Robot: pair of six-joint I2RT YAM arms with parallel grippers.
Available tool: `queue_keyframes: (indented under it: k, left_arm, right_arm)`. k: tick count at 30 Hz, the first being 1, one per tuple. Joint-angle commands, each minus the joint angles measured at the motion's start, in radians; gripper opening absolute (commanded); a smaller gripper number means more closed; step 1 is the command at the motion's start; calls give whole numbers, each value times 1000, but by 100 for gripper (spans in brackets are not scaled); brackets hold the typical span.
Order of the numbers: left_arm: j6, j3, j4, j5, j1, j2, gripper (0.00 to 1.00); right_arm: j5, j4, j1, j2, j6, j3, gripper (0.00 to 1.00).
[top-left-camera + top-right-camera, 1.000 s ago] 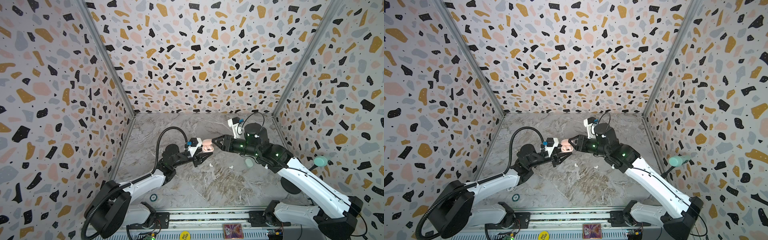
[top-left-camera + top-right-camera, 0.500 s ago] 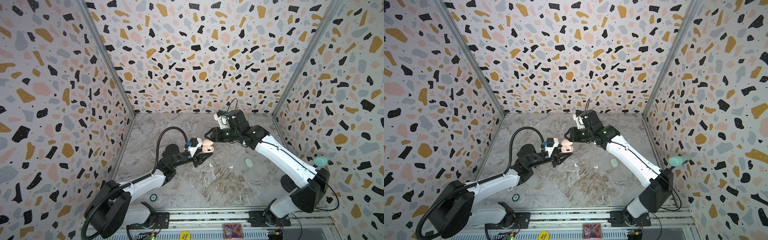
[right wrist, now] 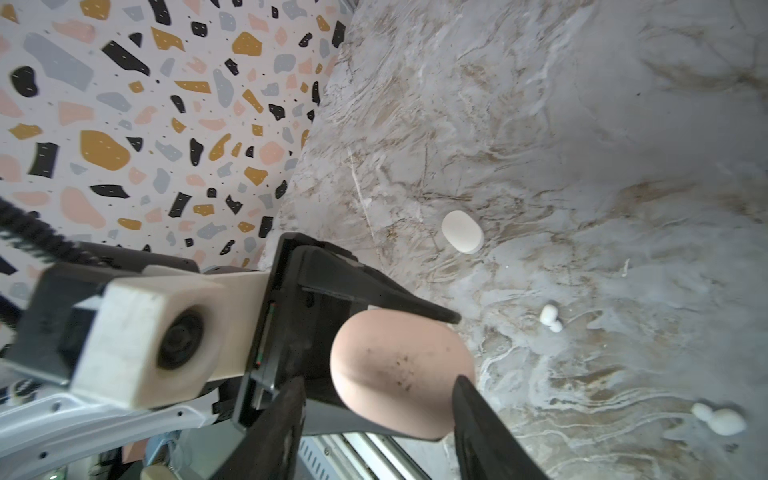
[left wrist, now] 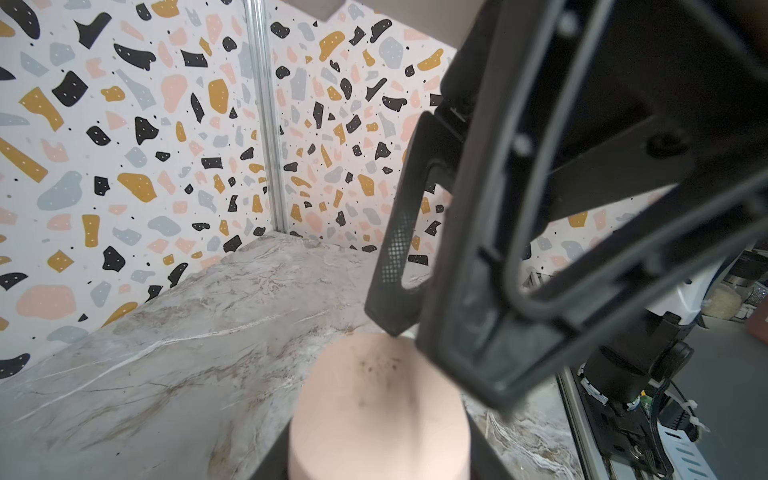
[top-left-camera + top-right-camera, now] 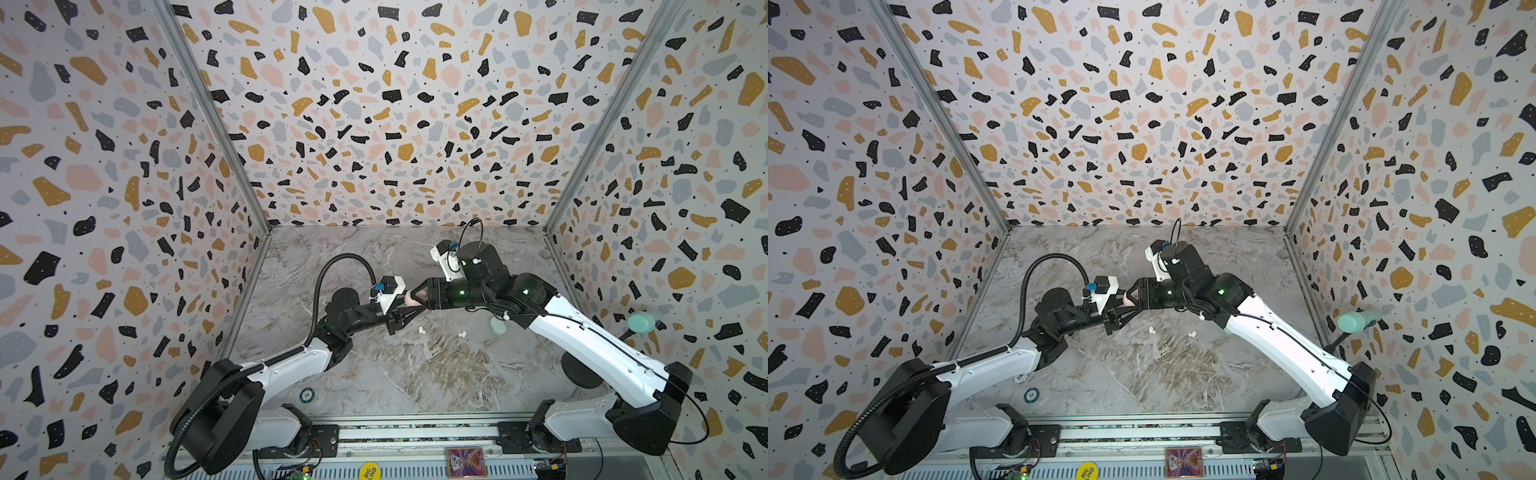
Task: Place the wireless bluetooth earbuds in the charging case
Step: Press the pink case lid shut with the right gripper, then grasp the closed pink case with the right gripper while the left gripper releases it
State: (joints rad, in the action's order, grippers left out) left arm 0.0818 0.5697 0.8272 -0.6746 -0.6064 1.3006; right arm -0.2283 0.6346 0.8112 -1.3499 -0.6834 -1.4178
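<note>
My left gripper [image 5: 409, 309] [image 4: 378, 465] is shut on a pale pink oval charging case [image 5: 415, 297] [image 4: 378, 415] [image 3: 399, 374], held above the marble floor. My right gripper [image 5: 417, 296] [image 3: 378, 432] meets it from the other side, open, with its fingers [image 4: 395, 257] straddling the free end of the case. One finger touches the case's edge and the other stands apart. Two white earbuds [image 5: 422, 330] [image 5: 462, 333] [image 3: 550, 318] lie on the floor just in front of the grippers. No open lid shows on the case.
A mint green case [image 5: 497, 326] lies by the right arm on the floor. A teal knob on a stand [image 5: 641, 322] sticks out at the right wall. Terrazzo walls close in three sides.
The right gripper has come down onto the end of the pink case and opened its jaws wider. The left arm and the case have stayed where they were.
</note>
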Motion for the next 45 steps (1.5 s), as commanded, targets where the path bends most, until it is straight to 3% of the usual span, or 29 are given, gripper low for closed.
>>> queue_keyframes:
  k: [1,6,15,19,26,28,30,32,34,41,45]
  left_arm:
    - [-9,37,39,-13,-4,-5,45]
    - [-11,40,31,-11,-4,-4,45]
    - [-13,40,27,-14,-4,-4,45]
    - [-12,42,26,-15,-4,-5,45]
    - [-15,43,18,-14,-4,-4,46]
    - [-17,44,12,-10,-4,-3,50]
    - [-18,47,-7,3,-4,-4,62]
    - [-41,52,-83,47,-4,-10,84]
    - [-53,51,-164,97,-4,-33,100]
    - [-44,7,-355,426,-1,-144,100]
    - [-9,-4,-382,550,12,-177,100]
  right_arm:
    - [83,114,8,-35,13,-78,73]
    - [71,147,17,-89,40,-114,84]
    - [60,160,42,-150,68,-163,86]
    - [58,161,42,-158,67,-165,79]
    - [60,149,42,-152,59,-164,58]
    - [69,150,42,-148,60,-161,55]
    - [91,156,37,-139,65,-156,55]
    - [115,166,17,-126,76,-143,55]
    - [132,158,-18,-101,86,-105,55]
    - [136,26,-215,-49,157,120,55]
    - [147,-76,-308,-82,195,217,55]
